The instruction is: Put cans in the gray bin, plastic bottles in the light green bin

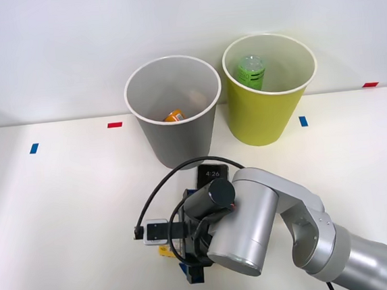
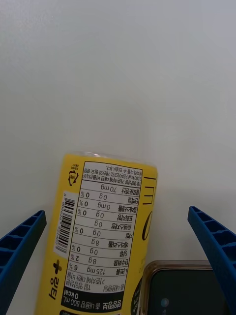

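Hovering low over the white surface (image 1: pixel 64 217), right tool (image 2: pixel 118 266) spread wide, holding nothing. Lying between the fingers: one yellow-labelled bottle (image 2: pixel 101 236), long axis pointing away from the tool, touching one phone (image 2: pixel 187 288). Standing farther back: one gray bin (image 1: pixel 174 113) holding one orange can (image 1: pixel 174 116), one light green bin (image 1: pixel 270 91) holding one green bottle (image 1: pixel 251 71).

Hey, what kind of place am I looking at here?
Probably a lab test bench for robot sorting: a plain white table marked with small red and blue tape squares, a tall gray plastic bin beside a yellow-green plastic bin, against a bare white wall.
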`<state>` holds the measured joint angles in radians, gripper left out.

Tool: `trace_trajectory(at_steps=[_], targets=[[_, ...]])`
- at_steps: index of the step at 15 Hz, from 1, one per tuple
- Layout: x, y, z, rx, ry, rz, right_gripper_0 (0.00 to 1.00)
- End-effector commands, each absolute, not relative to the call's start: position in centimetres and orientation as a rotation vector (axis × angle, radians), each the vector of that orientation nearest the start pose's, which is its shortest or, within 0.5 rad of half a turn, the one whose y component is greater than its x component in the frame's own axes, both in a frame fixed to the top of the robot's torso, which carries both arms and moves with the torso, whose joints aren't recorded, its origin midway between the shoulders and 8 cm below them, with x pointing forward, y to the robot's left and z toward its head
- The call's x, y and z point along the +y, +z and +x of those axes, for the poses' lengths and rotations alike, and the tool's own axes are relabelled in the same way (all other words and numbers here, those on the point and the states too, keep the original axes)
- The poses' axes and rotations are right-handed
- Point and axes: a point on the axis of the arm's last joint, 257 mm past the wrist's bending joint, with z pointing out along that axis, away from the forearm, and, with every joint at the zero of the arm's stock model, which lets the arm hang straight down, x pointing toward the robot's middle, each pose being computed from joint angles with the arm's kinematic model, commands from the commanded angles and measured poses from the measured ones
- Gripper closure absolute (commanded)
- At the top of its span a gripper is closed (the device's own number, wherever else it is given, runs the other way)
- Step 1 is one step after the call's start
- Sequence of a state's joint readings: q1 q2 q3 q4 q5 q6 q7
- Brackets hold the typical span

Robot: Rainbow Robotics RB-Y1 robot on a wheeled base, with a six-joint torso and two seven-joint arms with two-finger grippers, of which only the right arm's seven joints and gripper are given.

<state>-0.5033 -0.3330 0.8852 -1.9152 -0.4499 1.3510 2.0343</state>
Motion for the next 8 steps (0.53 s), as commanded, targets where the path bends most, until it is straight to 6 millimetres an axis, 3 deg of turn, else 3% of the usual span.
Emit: trace_trajectory(at_steps=[1,5,6,7,8], targets=[[5.90,-31.85,35.56,1.763,0.011,-1.892,0.00],[6.38,-32.37,36.17,1.752,0.009,-1.882,0.00],[6.31,-32.40,36.17,1.752,0.008,-1.884,0.08],[6.38,-32.37,36.17,1.749,0.008,-1.884,0.46],[6.45,-32.33,36.18,1.754,0.015,-1.875,1.00]])
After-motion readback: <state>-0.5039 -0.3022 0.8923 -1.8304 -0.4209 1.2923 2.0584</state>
